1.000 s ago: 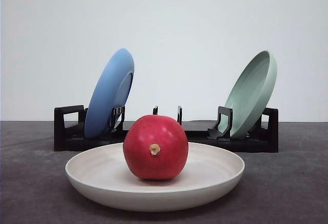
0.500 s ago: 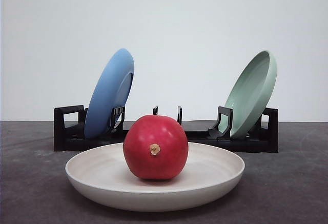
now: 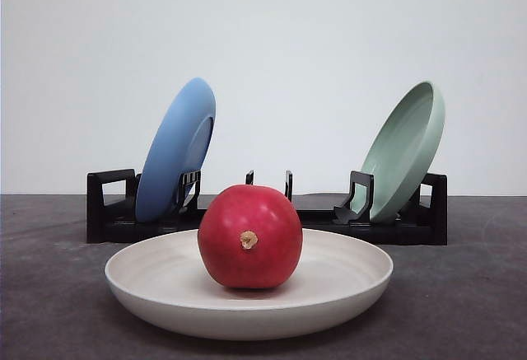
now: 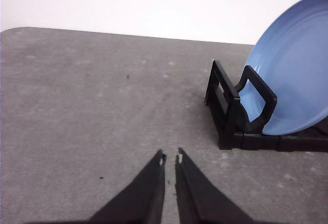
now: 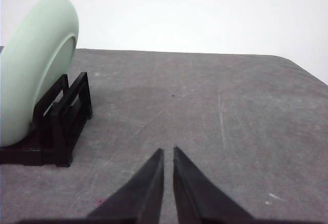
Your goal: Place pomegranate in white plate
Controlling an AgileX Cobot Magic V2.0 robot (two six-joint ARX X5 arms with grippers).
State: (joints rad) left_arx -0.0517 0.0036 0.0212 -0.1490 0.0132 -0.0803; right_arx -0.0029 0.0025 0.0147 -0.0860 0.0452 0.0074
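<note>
The red pomegranate (image 3: 249,236) rests inside the white plate (image 3: 354,282) at the front middle of the table, its tan nub facing the camera. In the left wrist view my left gripper (image 4: 170,158) is shut with nothing between its fingers, hovering over bare grey table beside the black rack's end. In the right wrist view my right gripper (image 5: 168,152) is likewise shut and holds nothing, over bare table near the rack's other end.
A black dish rack (image 3: 111,212) stands behind the white plate. A blue plate (image 3: 174,150) (image 4: 294,85) leans in its left end and a pale green plate (image 3: 403,150) (image 5: 36,65) in its right end. Grey tabletop extends on both sides.
</note>
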